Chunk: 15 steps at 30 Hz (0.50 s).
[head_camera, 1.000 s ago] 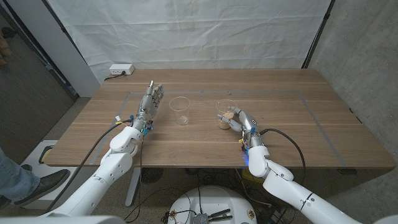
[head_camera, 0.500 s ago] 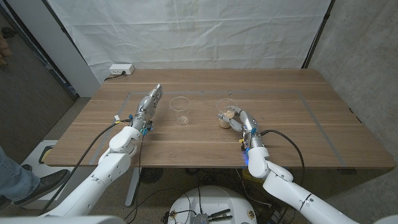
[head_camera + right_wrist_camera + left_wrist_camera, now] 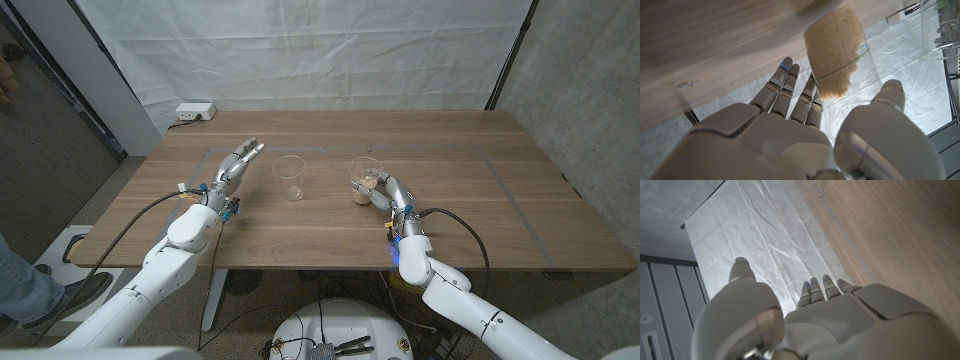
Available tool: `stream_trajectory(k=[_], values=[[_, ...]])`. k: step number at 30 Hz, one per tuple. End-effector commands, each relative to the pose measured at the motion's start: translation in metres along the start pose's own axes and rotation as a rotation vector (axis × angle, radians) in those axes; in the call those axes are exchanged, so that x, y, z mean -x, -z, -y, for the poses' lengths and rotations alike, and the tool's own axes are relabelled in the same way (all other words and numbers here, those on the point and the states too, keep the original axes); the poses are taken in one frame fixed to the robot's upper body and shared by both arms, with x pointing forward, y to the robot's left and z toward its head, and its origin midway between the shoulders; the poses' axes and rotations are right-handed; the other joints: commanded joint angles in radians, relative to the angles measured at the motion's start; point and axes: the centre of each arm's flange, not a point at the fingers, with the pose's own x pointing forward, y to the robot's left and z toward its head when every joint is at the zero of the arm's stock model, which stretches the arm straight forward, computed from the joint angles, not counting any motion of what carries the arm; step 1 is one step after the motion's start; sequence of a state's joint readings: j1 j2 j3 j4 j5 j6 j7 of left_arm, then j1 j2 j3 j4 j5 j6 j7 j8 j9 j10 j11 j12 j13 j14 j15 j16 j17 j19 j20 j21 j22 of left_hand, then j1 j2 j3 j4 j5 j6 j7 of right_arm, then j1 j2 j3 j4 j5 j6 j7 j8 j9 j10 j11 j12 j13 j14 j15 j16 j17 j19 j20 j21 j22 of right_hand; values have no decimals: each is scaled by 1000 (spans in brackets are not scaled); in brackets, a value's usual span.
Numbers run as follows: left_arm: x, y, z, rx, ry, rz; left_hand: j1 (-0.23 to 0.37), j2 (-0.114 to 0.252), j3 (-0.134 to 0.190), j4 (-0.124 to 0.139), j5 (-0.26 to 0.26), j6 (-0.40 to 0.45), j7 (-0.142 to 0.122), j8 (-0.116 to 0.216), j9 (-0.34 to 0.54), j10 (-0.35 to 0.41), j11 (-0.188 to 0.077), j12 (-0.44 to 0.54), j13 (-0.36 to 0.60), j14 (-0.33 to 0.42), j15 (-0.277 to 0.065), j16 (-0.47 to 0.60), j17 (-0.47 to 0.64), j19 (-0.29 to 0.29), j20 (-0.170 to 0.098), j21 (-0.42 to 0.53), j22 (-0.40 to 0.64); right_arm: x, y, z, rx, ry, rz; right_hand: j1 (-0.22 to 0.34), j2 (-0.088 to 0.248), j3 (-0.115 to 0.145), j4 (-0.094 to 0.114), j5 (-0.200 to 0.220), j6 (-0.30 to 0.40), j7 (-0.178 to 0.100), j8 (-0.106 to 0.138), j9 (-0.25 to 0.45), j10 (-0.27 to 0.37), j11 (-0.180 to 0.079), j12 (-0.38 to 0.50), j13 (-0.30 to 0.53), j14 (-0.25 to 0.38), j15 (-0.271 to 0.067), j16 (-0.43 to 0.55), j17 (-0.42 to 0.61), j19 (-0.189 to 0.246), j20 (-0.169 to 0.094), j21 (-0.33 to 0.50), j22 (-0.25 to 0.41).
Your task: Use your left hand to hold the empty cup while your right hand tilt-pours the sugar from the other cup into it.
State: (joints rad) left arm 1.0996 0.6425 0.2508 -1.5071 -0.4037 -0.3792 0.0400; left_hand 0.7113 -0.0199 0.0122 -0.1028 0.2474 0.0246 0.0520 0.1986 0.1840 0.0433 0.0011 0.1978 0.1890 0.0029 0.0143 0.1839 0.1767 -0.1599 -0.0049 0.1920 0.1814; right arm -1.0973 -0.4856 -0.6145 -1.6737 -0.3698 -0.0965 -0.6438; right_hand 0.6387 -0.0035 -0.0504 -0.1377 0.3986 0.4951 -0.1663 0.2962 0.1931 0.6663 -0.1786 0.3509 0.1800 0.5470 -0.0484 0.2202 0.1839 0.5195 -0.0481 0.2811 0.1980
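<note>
The empty clear cup (image 3: 289, 178) stands upright on the table left of centre. My left hand (image 3: 236, 165) hovers a short way to its left with its fingers stretched out toward the cup, open and apart from it; the left wrist view shows the palm side of this hand (image 3: 840, 320) with nothing in it. The sugar cup (image 3: 364, 180) stands right of centre, with pale brown sugar in its lower part (image 3: 837, 55). My right hand (image 3: 386, 195) grips it from the near right side, fingers (image 3: 790, 95) against one wall and thumb (image 3: 892, 92) against the other.
The wooden table (image 3: 330, 235) has a taped rectangle outline around the work area. A white power strip (image 3: 194, 111) lies at the far left corner. A white cloth backdrop (image 3: 310, 50) hangs behind the table. A person's shoe and leg (image 3: 45, 290) show at the left edge.
My left hand has tipped from pointing away from me to pointing right, toward the empty cup. The right hand and sugar cup have barely moved.
</note>
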Motion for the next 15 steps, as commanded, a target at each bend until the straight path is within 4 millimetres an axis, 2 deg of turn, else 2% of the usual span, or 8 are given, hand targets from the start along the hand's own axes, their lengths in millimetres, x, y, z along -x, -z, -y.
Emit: stream_trajectory(k=[1, 4, 9, 15], values=[[15, -6, 10, -253, 52, 68, -3, -29, -12, -9, 2, -13, -3, -3, 5, -3, -14, -1, 3, -15, -3, -6, 3, -15, 4, -3, 0, -4, -12, -3, 0, -6, -4, 7, 7, 4, -3, -7, -1, 3, -2, 5, 0, 3, -1, 5, -2, -89, -2, 3, -1, -65, -1, 1], [18, -8, 16, -327, 56, 87, -4, -41, -19, -11, 3, -22, -7, -5, 5, -7, -17, -2, 3, -18, -7, -5, 4, -19, 9, -3, 0, -7, -15, -3, 3, -12, 4, 8, 8, 4, -2, -8, 0, 4, -3, 5, 0, 3, -2, 5, -2, -91, -3, 3, -3, -65, -2, 1], [21, -7, 24, -389, 86, 97, -19, -98, -61, -13, 16, -97, -2, -21, 7, -65, -16, -12, 6, -69, 0, -11, 5, -37, 21, -2, 1, -10, -19, -2, 11, -8, 12, 9, 9, 3, -1, -9, -1, 2, -5, 5, -1, 2, -4, 5, -3, -91, -5, 3, -3, -65, -3, 2], [22, -7, 33, -482, 137, 79, -28, -120, -87, -10, 28, -163, 6, -25, 9, -118, -2, -15, 7, -116, 14, -11, 6, -62, 42, -4, 2, -12, -21, -1, 6, -14, 18, 10, 10, 3, 0, -11, 3, 3, -5, 5, -1, 1, -5, 5, -6, -90, -7, 3, -4, -65, -4, 2]])
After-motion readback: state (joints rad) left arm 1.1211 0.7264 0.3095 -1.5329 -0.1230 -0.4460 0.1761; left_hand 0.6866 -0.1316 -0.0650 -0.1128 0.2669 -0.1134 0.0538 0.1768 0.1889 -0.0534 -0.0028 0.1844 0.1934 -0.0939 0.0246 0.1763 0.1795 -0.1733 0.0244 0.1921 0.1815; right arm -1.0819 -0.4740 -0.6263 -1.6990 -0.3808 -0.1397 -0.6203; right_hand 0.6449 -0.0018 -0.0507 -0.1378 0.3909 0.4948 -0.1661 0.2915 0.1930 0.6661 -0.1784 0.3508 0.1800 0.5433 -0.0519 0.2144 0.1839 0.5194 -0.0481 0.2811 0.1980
